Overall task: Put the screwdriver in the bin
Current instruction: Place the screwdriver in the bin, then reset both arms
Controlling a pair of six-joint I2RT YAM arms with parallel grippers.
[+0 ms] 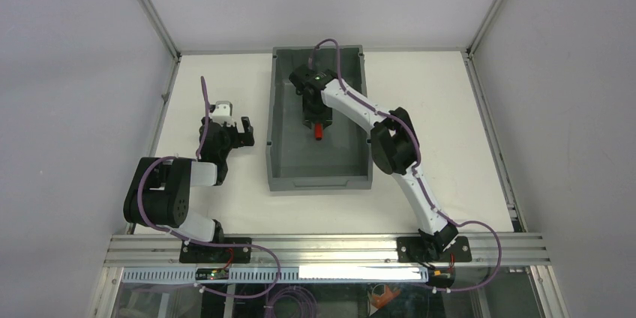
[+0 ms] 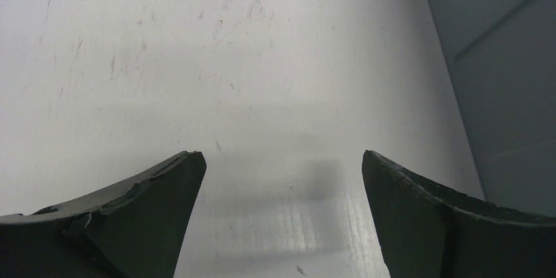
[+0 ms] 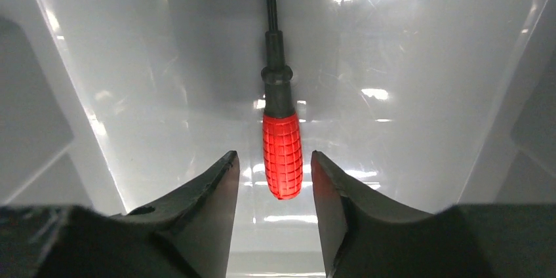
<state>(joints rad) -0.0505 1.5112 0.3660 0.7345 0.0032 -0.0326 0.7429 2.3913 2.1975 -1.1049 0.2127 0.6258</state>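
The screwdriver (image 3: 282, 153) has a red ribbed handle and a thin black shaft. It lies inside the grey bin (image 1: 279, 154), and its handle shows red in the top view (image 1: 318, 133). My right gripper (image 3: 273, 154) reaches into the bin with its jaws either side of the handle end. A narrow gap shows on each side, so it is open. In the top view the right gripper (image 1: 316, 121) is over the middle of the bin. My left gripper (image 2: 281, 153) is open and empty over the bare table, left of the bin (image 2: 511, 94).
The bin's pale glossy floor (image 3: 406, 61) and its sloping walls surround the right gripper. The left arm (image 1: 169, 190) is folded at the near left. The enclosure frame posts (image 1: 154, 10) stand at the table's back corners.
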